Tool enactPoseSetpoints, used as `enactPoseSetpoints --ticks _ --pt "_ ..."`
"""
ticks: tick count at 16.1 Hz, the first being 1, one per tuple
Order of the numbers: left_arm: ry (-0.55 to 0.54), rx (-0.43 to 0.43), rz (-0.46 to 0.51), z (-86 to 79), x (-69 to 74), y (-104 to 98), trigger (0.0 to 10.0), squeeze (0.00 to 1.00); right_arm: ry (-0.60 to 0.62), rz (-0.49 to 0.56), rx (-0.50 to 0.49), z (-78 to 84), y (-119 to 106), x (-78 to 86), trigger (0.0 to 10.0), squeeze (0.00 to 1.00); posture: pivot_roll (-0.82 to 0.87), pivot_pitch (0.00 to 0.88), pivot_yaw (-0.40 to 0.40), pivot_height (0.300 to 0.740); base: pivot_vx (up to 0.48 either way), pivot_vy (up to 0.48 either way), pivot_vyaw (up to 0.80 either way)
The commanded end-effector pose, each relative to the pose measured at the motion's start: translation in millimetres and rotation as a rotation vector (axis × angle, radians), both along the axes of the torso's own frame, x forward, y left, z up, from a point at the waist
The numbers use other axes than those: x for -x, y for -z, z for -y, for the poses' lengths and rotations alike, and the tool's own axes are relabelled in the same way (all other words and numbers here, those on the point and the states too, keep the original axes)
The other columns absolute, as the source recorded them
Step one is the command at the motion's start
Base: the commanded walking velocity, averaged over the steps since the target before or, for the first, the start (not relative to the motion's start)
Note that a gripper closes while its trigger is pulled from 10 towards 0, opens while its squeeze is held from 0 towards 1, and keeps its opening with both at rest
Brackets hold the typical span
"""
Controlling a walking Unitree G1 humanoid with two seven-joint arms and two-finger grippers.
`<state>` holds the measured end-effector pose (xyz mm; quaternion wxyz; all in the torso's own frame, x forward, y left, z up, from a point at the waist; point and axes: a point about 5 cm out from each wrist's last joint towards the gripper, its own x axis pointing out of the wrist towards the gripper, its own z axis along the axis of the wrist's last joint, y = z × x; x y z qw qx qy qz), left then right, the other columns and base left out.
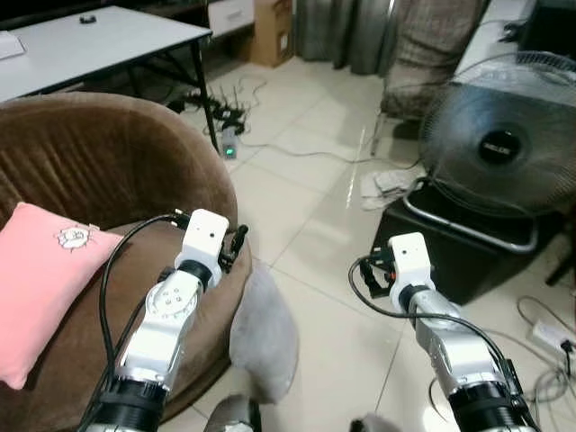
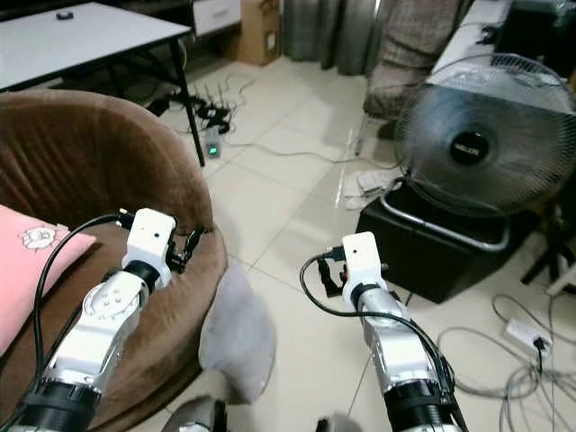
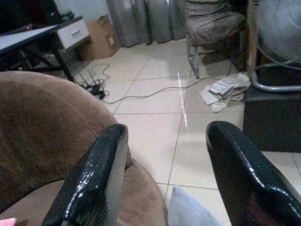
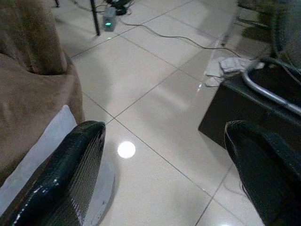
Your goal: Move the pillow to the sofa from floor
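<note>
Two grippers, left (image 1: 236,245) and right (image 1: 371,273), both spread and empty above a grey pillow (image 1: 264,333) on the floor at lower centre against the sofa (image 1: 108,153); risk, by judgement: a one-sided pinch lets the soft pillow sag and slip free.

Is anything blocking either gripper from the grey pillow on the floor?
Nothing visible does. The grey pillow leans against the brown sofa on bare tile, between the open left gripper and open right gripper, both raised above it.
</note>
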<state>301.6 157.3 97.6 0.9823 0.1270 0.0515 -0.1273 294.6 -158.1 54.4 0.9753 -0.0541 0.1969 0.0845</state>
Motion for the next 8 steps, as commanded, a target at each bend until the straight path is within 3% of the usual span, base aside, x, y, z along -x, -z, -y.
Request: enactPoseSetpoints --ticks 1,8 --pt "0.004 -0.008 -0.009 0.2 -0.1 1.3 10.0 0.00 0.017 0.000 0.000 2.9 -1.4 -0.8 10.0 0.00 0.03 0.000 0.022 0.655 0.000 0.000 0.00" --pt "-0.001 -0.011 -0.017 0.7 -0.2 2.6 10.0 0.00 0.015 -0.001 0.003 3.6 -1.4 -1.1 10.0 0.00 0.03 0.000 0.019 0.655 0.000 0.000 0.00"
